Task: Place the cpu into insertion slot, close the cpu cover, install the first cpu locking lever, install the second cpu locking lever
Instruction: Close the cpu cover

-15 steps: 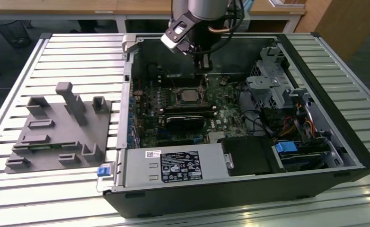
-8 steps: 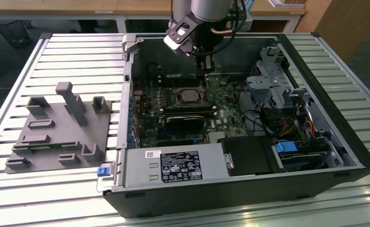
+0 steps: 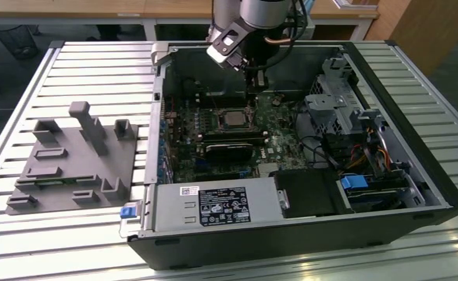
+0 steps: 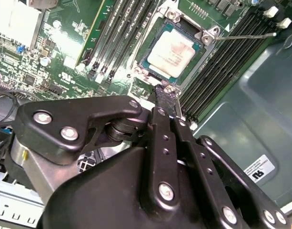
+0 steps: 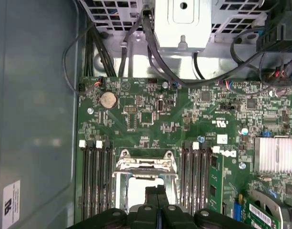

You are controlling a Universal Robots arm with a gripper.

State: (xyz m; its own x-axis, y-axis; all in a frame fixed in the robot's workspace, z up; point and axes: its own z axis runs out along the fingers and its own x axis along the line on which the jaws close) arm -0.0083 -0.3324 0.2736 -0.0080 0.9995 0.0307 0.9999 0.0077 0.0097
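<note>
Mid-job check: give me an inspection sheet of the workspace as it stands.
Surface: slatted metal table with the open PC case on it.
Job's things: cpu lies in the slot; cover appears raised; one lever is swung out, unlatched.
Clutter: grey fixture beside the case.
Gripper: gripper shut and empty, with its tips by the slot's edge.
Cables: black bundle beyond the board, apart from the slot.
Surroundings: wooden desks behind.
</note>
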